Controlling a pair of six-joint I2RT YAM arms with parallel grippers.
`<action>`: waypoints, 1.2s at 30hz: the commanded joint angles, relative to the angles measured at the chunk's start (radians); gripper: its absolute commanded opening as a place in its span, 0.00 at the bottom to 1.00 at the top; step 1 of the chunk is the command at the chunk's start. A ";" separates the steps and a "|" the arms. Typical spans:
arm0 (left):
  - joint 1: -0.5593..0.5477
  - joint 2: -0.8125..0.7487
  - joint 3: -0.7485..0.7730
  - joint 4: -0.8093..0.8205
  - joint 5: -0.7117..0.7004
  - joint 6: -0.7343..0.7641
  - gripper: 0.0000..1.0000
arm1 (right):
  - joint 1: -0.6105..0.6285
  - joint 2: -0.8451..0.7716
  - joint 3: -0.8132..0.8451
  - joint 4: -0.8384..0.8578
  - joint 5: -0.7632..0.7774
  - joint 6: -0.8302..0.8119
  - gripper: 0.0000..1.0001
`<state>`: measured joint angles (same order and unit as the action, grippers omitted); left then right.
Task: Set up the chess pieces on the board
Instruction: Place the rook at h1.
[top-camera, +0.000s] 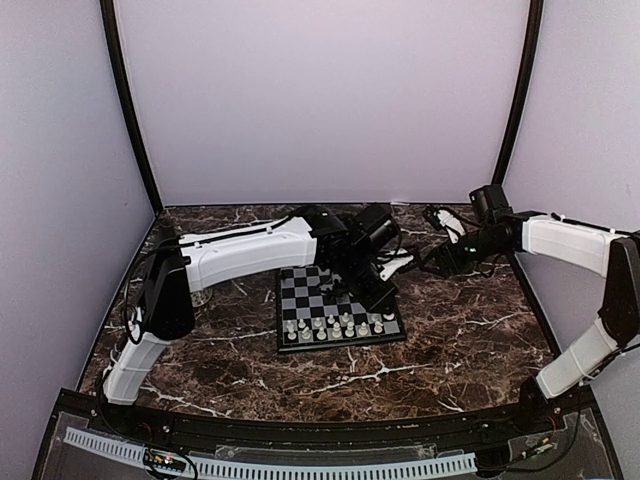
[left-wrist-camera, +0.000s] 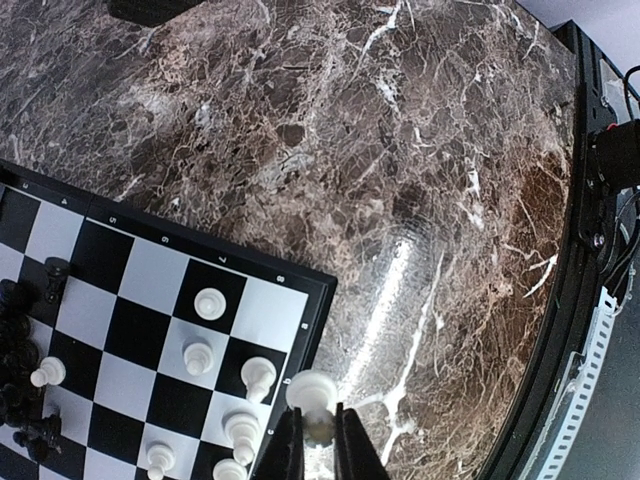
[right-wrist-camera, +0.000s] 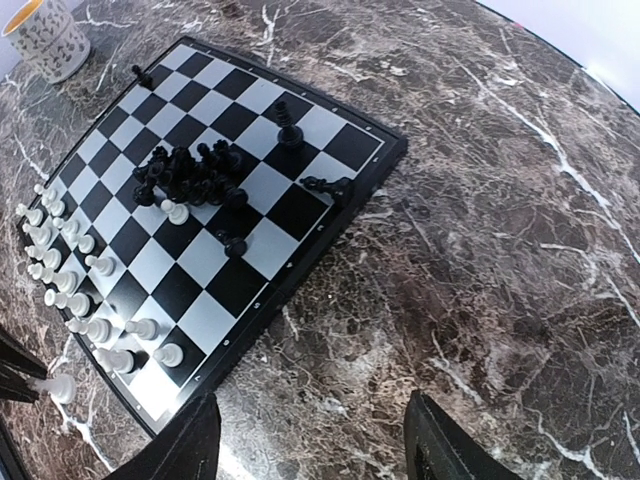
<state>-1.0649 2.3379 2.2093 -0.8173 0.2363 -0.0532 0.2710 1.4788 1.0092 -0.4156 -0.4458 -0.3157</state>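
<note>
The board (top-camera: 300, 290) lies mid-table, its dark border showing in the left wrist view (left-wrist-camera: 312, 320) and the right wrist view (right-wrist-camera: 300, 262). White pieces (top-camera: 335, 326) stand in two rows along its near edge (right-wrist-camera: 70, 270). Black pieces (right-wrist-camera: 190, 170) are heaped near the middle, with a few loose ones apart. My left gripper (left-wrist-camera: 320, 440) is shut on a white rook (left-wrist-camera: 314, 392), held just outside the board's near right corner (top-camera: 385, 300). My right gripper (right-wrist-camera: 310, 410) is open and empty over bare tabletop right of the board (top-camera: 405, 263).
A pale patterned mug (right-wrist-camera: 48, 35) stands on the table past the board's far left corner. The marble tabletop (top-camera: 470, 330) spreads around the board. A black rail with cables (left-wrist-camera: 590, 250) runs along the table's front edge.
</note>
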 joint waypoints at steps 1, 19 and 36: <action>-0.015 0.023 0.038 0.019 0.009 0.025 0.10 | -0.021 -0.036 -0.024 0.052 0.025 0.032 0.64; -0.023 0.126 0.114 -0.002 -0.074 0.027 0.12 | -0.034 -0.035 -0.046 0.074 0.045 0.031 0.64; -0.023 0.158 0.130 -0.020 -0.074 0.021 0.19 | -0.034 -0.030 -0.044 0.071 0.026 0.028 0.65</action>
<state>-1.0828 2.4912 2.3089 -0.8104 0.1570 -0.0372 0.2417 1.4624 0.9741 -0.3798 -0.4015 -0.2901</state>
